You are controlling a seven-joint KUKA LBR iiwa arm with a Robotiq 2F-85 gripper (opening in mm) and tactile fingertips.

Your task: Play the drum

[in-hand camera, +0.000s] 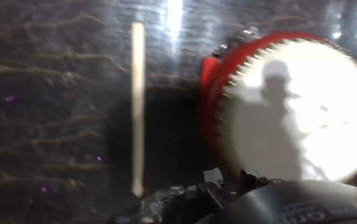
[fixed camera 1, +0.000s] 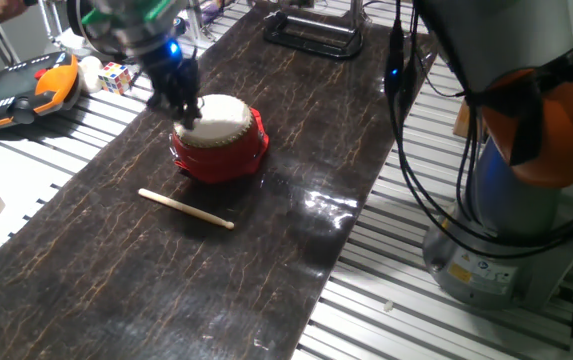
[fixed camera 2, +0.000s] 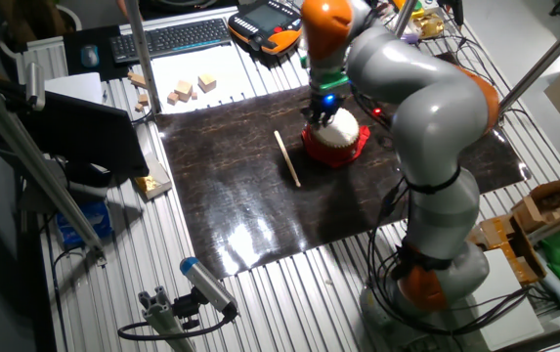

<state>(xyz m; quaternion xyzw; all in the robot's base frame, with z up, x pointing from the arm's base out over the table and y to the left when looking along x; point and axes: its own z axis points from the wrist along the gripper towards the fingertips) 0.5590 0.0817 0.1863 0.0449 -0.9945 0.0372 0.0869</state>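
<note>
Fingers of the gripper (fixed camera 1: pixel 188 112) hang above the skin's edge of the drum (fixed camera 1: pixel 220 140), mid-mat; they are part open. The drumstick (fixed camera 1: pixel 186 209) lies unused nearby. An off-centre press could tip the drum.

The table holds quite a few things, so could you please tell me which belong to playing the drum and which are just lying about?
Belonging to the job:
- the drum
- the gripper, above the drum's skin
- the wooden stick, lying beside the drum, untouched, possibly a drumstick

Just lying about:
- wooden blocks
- colour cube
- orange pendant
- keyboard
</note>
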